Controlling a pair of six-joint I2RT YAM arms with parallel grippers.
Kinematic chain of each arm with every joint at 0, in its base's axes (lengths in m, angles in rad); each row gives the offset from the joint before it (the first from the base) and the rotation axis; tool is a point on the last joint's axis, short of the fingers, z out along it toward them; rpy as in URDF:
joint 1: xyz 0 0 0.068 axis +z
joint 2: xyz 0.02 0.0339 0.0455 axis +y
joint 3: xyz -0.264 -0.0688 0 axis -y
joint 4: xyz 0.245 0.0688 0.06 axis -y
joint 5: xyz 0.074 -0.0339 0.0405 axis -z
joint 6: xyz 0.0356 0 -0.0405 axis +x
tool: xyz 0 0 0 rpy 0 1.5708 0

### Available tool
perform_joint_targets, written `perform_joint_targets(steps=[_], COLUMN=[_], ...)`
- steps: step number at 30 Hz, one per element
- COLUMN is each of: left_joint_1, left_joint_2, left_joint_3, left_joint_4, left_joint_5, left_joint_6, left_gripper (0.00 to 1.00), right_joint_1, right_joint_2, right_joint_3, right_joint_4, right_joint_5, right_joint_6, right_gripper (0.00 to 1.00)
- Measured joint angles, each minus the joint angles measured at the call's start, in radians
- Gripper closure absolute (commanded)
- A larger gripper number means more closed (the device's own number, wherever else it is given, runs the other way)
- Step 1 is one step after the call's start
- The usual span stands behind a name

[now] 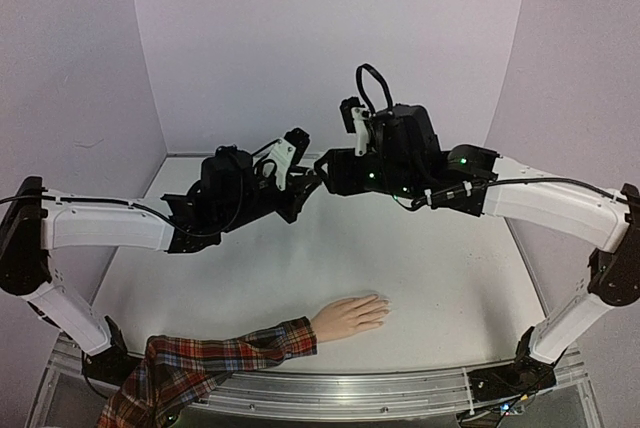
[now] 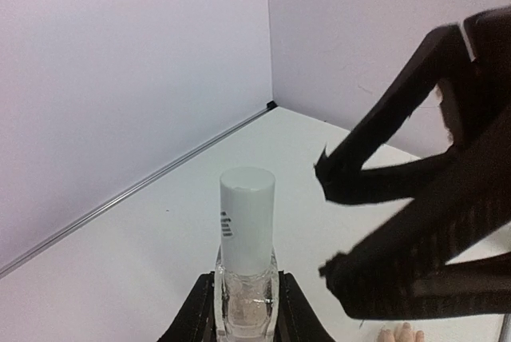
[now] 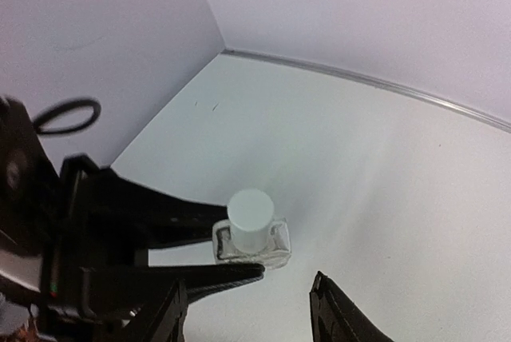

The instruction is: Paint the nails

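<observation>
My left gripper [image 2: 246, 322] is shut on the glass base of a small clear bottle [image 2: 247, 290] with a white cap [image 2: 247, 218], held upright high above the table. My right gripper [image 3: 249, 294] is open and empty, its jaws spread just short of the cap [image 3: 250, 218]. In the top view the two grippers meet tip to tip, left [image 1: 303, 186] and right [image 1: 326, 170], and hide the bottle. The peach mannequin hand [image 1: 350, 315] with its red plaid sleeve [image 1: 215, 358] lies flat near the front edge. Its nails are too small to make out.
The white table [image 1: 440, 278] is enclosed by pale purple walls at the back and both sides. A metal rail [image 1: 340, 393] runs along the front edge. Both arms hang in mid-air over the table's far half, well above the hand.
</observation>
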Motion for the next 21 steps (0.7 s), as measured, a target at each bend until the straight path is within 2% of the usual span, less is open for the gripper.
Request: perform_joint_targets(steps=[4, 10, 15, 18, 21], left_joint_1=[-0.016, -0.02, -0.021, -0.021, -0.018], left_joint_2=[0.032, 0.039, 0.039, 0.039, 0.031], left_joint_3=[0.017, 0.031, 0.031, 0.031, 0.019], left_joint_4=[0.001, 0.012, 0.018, 0.02, 0.029], left_joint_5=[-0.079, -0.109, -0.106, -0.089, -0.062], left_joint_6=[-0.003, -0.02, -0.027, -0.03, -0.044], left_gripper=[1.0, 1.0, 1.0, 1.0, 1.0], right_joint_1=[0.009, 0.009, 0.009, 0.009, 0.01], right_joint_2=[0.041, 0.141, 0.204, 0.209, 0.2], right_joint_3=[0.06, 0.168, 0.217, 0.22, 0.208], right_joint_4=[-0.018, -0.041, -0.052, -0.056, -0.047], right_joint_5=[0.107, 0.155, 0.166, 0.173, 0.172], right_joint_6=[0.046, 0.06, 0.054, 0.036, -0.005], right_gripper=[0.55, 0.62, 0.8, 0.99, 1.0])
